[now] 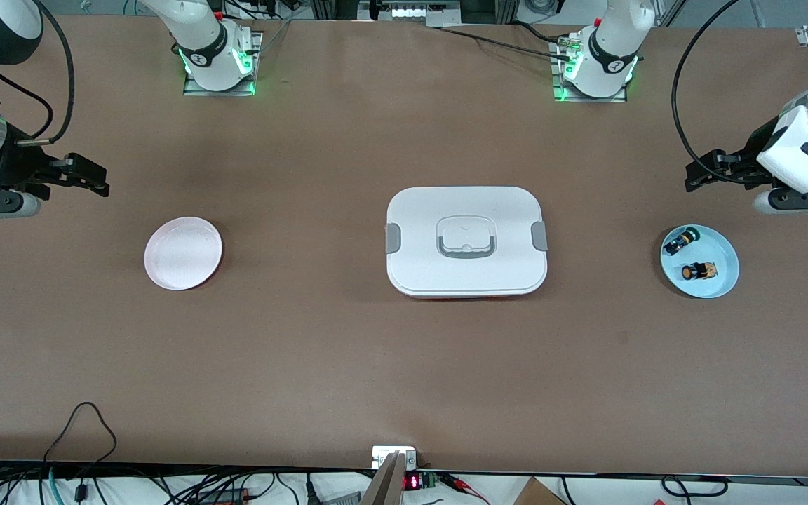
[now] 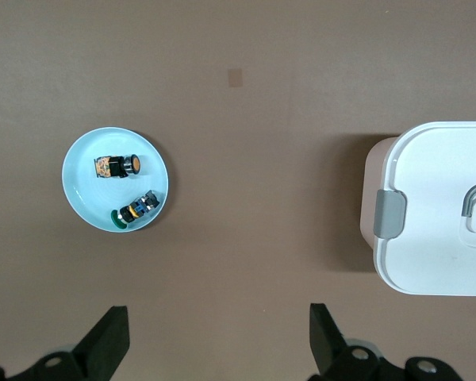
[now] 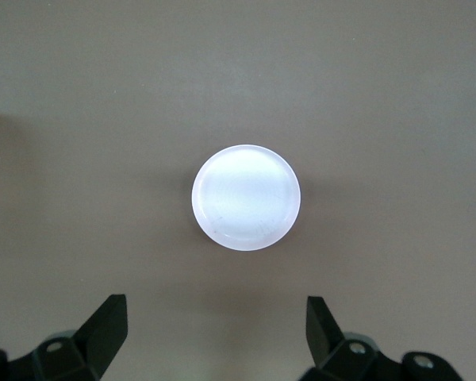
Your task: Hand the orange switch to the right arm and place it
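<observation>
The left pincer (image 1: 709,172), fingers apart and empty, hangs over bare table (image 1: 348,365) beside the blue plate (image 1: 724,279). On that plate lie the orange switch (image 1: 698,271) and a green-capped switch (image 1: 679,241), clear of the pincer. The lidded white box (image 1: 465,240) sits mid-table. The right pincer (image 1: 88,175), also spread, waits near the white plate (image 1: 183,252).

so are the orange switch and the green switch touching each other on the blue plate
Apart. The left wrist view shows a strip of bare blue plate between the orange switch and the green switch; the front view agrees.

No text, label, brand or number can be read anywhere.
</observation>
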Controlling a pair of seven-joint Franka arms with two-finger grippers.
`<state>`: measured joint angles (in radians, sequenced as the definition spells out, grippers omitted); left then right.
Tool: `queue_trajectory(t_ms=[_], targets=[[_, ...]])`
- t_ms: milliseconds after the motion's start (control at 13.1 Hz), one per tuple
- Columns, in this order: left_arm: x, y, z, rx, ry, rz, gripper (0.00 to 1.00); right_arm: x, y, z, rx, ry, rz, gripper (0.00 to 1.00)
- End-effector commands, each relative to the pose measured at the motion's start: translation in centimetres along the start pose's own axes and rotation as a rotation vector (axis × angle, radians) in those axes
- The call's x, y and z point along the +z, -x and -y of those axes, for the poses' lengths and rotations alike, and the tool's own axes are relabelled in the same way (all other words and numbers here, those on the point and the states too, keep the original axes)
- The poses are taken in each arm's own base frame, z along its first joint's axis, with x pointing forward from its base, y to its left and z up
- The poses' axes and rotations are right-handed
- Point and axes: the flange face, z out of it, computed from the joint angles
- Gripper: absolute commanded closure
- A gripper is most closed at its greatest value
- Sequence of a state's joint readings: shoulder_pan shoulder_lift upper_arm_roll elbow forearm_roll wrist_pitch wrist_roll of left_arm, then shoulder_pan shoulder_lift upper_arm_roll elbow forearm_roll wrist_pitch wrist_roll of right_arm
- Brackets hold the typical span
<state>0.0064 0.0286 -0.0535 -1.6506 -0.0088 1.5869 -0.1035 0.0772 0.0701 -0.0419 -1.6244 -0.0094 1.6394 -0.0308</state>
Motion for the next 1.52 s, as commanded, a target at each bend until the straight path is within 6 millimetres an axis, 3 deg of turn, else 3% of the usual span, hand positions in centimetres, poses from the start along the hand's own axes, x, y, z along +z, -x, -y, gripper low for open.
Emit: queue_trajectory(t_ms=[0, 1065, 1370, 1446], targets=[[-0.5, 0.4, -0.1, 0.011, -0.024, 0.0, 0.0, -0.2, 0.3, 0.0, -0.005, -0.009, -0.008, 0.0], [0.0, 0.9, -0.3, -0.002, -0.019, 0.053, 0.0, -0.3, 0.1, 0.1, -0.007, -0.009, -0.011, 0.0], [1.4, -0.5, 0.3, -0.005, -0.01, 0.079, 0.0, -0.3, 0.1, 0.1, -0.008, -0.009, -0.011, 0.0], [2.8, -1.3, 0.6, -0.012, -0.008, 0.106, 0.0, -0.3, 0.1, 0.1, -0.007, -0.009, -0.011, 0.0]])
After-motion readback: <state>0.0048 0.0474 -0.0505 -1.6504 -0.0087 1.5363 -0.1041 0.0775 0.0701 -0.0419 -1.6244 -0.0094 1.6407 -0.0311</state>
